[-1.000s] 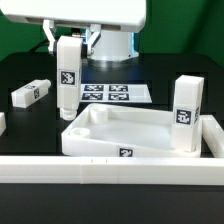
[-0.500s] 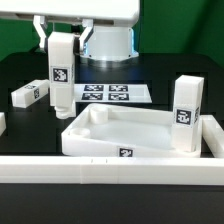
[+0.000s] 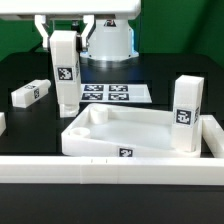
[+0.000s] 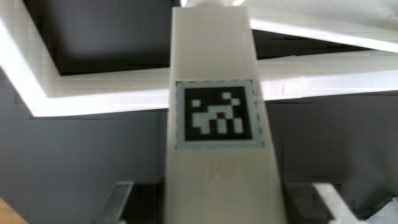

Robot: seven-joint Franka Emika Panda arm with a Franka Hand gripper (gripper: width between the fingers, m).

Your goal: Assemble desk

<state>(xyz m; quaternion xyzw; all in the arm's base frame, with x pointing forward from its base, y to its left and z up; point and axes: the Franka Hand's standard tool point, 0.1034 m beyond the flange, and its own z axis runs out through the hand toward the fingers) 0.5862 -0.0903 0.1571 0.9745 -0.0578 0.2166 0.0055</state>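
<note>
The jaws are closed on the top end of a white square-section plastic leg block with a black-and-white tag (image 3: 65,85). They grip it by its sides and hold it upright. In the wrist view the same block (image 4: 217,60) runs straight away from the jaws, tag facing the camera, with a corner of the white border bars behind it.

From where I stand, the held block hangs beside the large white rectangular rimmed plastic tabletop (image 3: 100,143), close to its near corner on the exterior view's left. The block's lower end is clear of the black surface (image 3: 30,65).

A second white tagged leg block (image 3: 186,112) stands upright at the tabletop's corner on the exterior view's right. Whether it is seated in a socket or only standing there is not clear. A third tagged leg block (image 3: 32,93) lies on its side on the surface, well apart on the exterior view's left. The marker board (image 3: 118,94) lies flat behind the tabletop, and a long white border bar (image 3: 60,170) runs along the front.

I'd judge the desk is at an early stage: at most one leg is fitted, one is in hand on its way to a socket, and the rest are waiting.
</note>
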